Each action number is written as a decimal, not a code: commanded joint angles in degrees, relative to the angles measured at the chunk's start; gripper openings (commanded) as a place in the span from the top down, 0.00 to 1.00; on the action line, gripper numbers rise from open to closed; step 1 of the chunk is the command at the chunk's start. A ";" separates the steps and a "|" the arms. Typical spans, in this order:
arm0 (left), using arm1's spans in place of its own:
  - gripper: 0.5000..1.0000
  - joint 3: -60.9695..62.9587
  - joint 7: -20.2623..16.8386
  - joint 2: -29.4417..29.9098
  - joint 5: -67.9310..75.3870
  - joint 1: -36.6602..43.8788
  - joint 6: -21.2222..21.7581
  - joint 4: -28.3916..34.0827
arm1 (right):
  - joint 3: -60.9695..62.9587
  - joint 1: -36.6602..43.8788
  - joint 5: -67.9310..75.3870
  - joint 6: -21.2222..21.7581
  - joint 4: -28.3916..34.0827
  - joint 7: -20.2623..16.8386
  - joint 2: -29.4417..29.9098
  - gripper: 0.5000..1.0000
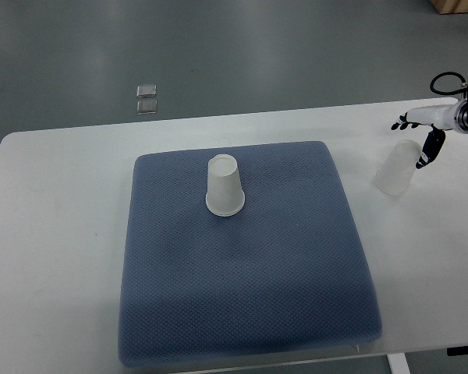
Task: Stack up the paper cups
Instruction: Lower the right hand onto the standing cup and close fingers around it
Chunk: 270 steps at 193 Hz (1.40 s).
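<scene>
top view: we see two paper cups. one cup (225, 185) stands upside down on the blue pad (249, 312), near its far middle. the 2nd cup (397, 167) sits off the pad on the white surface (54, 234), at the right, also mouth down and leaning a bit in this view. the right robot hand (426, 134) comes in from the right edge and hovers just beyond and right of the 2nd cup, fingers spread, holding nothing; one dark fingertip (424, 160) hangs right beside the cup wall, and we can't tell if it touches. so the cup lies just below-left of the hand in the picture, w/ its long axis near upright. left arm isn't in view, so the right hand is clearly the nearer one. we judge the next move is closing round the 2nd cup, then carrying it left to the pad cup, which is well apart.
</scene>
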 commanded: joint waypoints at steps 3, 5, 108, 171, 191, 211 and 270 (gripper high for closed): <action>0.00 0.00 0.00 0.00 0.00 0.05 0.00 0.01 | 0.00 -0.14 0.08 -0.04 -0.02 0.00 0.08 0.19; 0.00 0.00 0.00 0.00 0.00 0.05 0.00 -0.07 | 0.00 -0.14 0.08 -0.04 -0.02 0.00 0.08 0.19; 0.00 0.00 0.00 0.00 0.00 0.05 0.00 0.01 | 1.23 -1.20 0.08 -0.04 -0.02 0.00 1.66 0.27; 0.00 -0.09 0.00 0.00 0.00 0.13 0.00 0.01 | 1.23 -1.64 -0.01 -0.04 -0.02 0.00 1.66 0.37; 0.00 -0.09 0.00 0.00 0.00 0.13 0.00 0.01 | 1.14 -1.72 -0.01 -0.04 -0.02 0.00 1.66 0.43; 0.00 0.00 0.00 0.00 0.00 0.22 0.00 0.01 | 1.05 -1.81 -0.01 -0.22 -0.02 0.09 1.66 0.61; 0.00 -0.09 0.00 0.00 0.00 0.13 0.00 0.01 | 1.14 -1.55 0.08 -0.48 -0.02 0.09 1.58 0.82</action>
